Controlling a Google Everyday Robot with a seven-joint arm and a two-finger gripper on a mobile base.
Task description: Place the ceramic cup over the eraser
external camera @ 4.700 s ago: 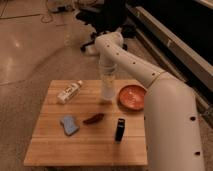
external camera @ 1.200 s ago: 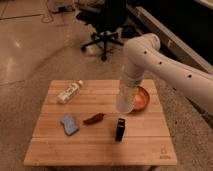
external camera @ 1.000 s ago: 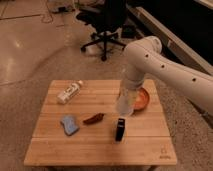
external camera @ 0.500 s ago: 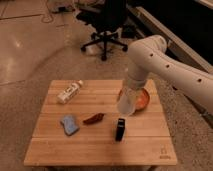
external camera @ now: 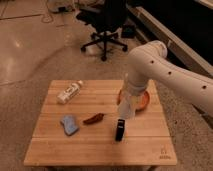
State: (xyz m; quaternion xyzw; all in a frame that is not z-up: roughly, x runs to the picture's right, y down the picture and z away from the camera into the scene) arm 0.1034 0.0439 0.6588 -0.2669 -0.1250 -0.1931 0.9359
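The black eraser (external camera: 120, 130) stands upright on the wooden table (external camera: 55, 150), right of centre and near the front. My gripper (external camera: 127, 102) hangs from the white arm that reaches in from the right. It is shut on the white ceramic cup (external camera: 125, 109). The cup is held in the air well above and slightly behind the eraser, apart from it. The fingers are mostly hidden by the wrist and the cup.
An orange bowl (external camera: 143, 100) sits right behind the gripper. A white labelled bottle (external camera: 70, 91) lies at the back left. A blue pad (external camera: 69, 125) and a dark red pepper-like object (external camera: 93, 118) lie left of the eraser. An office chair (external camera: 107, 25) stands beyond the table.
The gripper carried the cup from the table's back middle to the right, in front of the bowl. Over the last half second it sank a little toward the eraser.
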